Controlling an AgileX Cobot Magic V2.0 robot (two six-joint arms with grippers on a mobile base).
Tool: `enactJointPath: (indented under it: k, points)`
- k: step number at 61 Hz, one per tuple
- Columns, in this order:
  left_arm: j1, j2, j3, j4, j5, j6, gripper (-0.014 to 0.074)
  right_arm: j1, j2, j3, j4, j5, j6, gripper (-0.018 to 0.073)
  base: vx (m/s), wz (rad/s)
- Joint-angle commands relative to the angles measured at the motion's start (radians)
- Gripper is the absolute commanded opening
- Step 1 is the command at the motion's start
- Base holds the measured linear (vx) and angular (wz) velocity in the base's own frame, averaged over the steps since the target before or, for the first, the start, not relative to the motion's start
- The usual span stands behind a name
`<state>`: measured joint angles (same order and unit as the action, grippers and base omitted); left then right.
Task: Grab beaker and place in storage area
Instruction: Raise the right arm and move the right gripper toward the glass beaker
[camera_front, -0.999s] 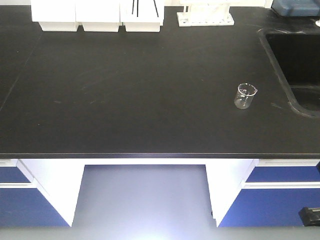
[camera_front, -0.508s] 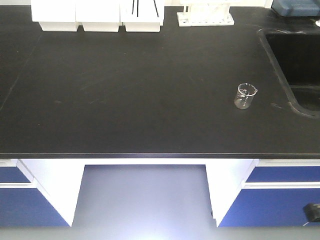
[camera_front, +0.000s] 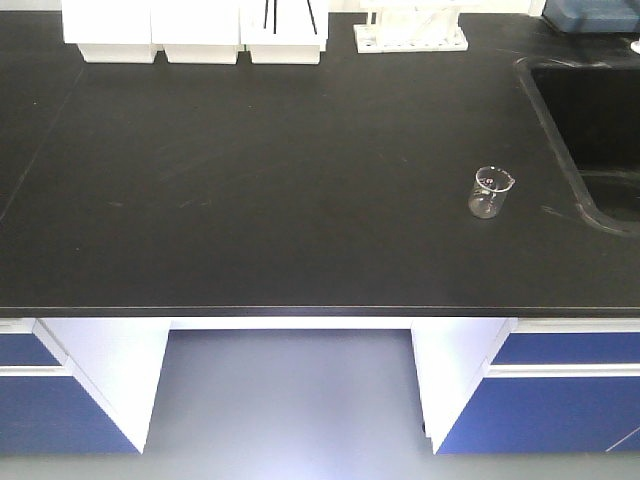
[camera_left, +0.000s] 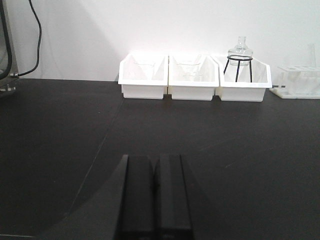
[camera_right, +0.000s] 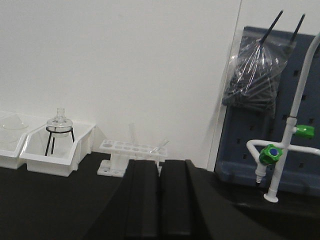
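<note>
The beaker (camera_front: 491, 192), a small clear glass with a pour lip, stands upright on the black benchtop (camera_front: 280, 200) right of centre, just left of the sink. No gripper shows in the front view. In the left wrist view my left gripper (camera_left: 155, 158) hovers over the benchtop with its black fingers pressed together and nothing between them. My right gripper (camera_right: 160, 163) is shut and empty too, facing the back wall. The beaker shows in neither wrist view. The storage area is the white bins along the back.
Three white bins (camera_left: 192, 77) line the back wall, one holding a flask on a black tripod (camera_left: 240, 56). A white test-tube rack (camera_right: 131, 152) stands right of them. The sink (camera_front: 590, 120), a green-knobbed tap (camera_right: 272, 154) and a blue pegboard (camera_right: 250, 150) are at the right.
A dark object at the lower right corner of the front view has slid out of frame. The beaker has not moved.
</note>
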<state>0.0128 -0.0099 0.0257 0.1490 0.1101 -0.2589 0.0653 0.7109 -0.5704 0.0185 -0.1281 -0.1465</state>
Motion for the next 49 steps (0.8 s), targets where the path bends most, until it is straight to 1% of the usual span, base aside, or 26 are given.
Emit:
enactJointPath:
  k: [1, 8, 17, 24, 28, 32, 38, 40, 43, 44, 47, 49]
  points:
    - [-0.006, -0.017, 0.022, -0.006, -0.084, -0.006, -0.0008, -0.004, 0.163, -0.142, -0.002, -0.068, 0.024, -0.0008, 0.00, 0.00]
    - [-0.006, -0.017, 0.022, -0.006, -0.084, -0.006, -0.0008, -0.004, 0.279, -0.235, -0.003, -0.067, 0.061, -0.0008, 0.00, 0.00]
    - [-0.006, -0.017, 0.022, -0.006, -0.084, -0.006, -0.0008, -0.004, 0.335, -0.276, -0.006, -0.087, 0.058, 0.0003, 0.00, 0.00]
    - [-0.006, -0.017, 0.022, -0.006, -0.084, -0.006, -0.0008, -0.004, 0.335, -0.276, -0.024, -0.098, 0.056, 0.0045, 0.00, 0.00]
    - [-0.006, -0.017, 0.022, -0.006, -0.084, -0.006, -0.0008, -0.004, 0.334, -0.276, -0.033, -0.097, 0.056, 0.0094, 0.00, 0.00]
    - [-0.006, -0.017, 0.022, -0.006, -0.084, -0.006, -0.0008, -0.004, 0.334, -0.276, -0.050, -0.098, 0.056, 0.0176, 0.00, 0.00]
    - [-0.006, -0.017, 0.022, -0.006, -0.084, -0.006, -0.0008, -0.004, 0.333, -0.276, -0.057, -0.098, 0.056, 0.0351, 0.00, 0.00]
    - [-0.006, -0.017, 0.022, -0.006, -0.084, -0.006, -0.0008, -0.004, 0.333, -0.276, -0.051, -0.102, 0.059, 0.0445, 0.00, 0.00]
    - [-0.006, -0.017, 0.022, -0.006, -0.084, -0.006, -0.0008, -0.004, 0.333, -0.276, -0.038, -0.110, 0.059, 0.0539, 0.00, 0.00]
    - [-0.006, -0.017, 0.022, -0.006, -0.084, -0.006, -0.0008, -0.004, 0.333, -0.276, -0.032, -0.116, 0.059, 0.0585, 0.00, 0.00]
    - [-0.006, -0.017, 0.022, -0.006, -0.084, -0.006, -0.0008, -0.004, 0.333, -0.276, -0.018, -0.138, 0.058, 0.0684, 0.00, 0.00]
    - [-0.006, -0.017, 0.022, -0.006, -0.084, -0.006, -0.0008, -0.004, 0.333, -0.276, -0.006, -0.153, 0.058, 0.0734, 0.00, 0.00]
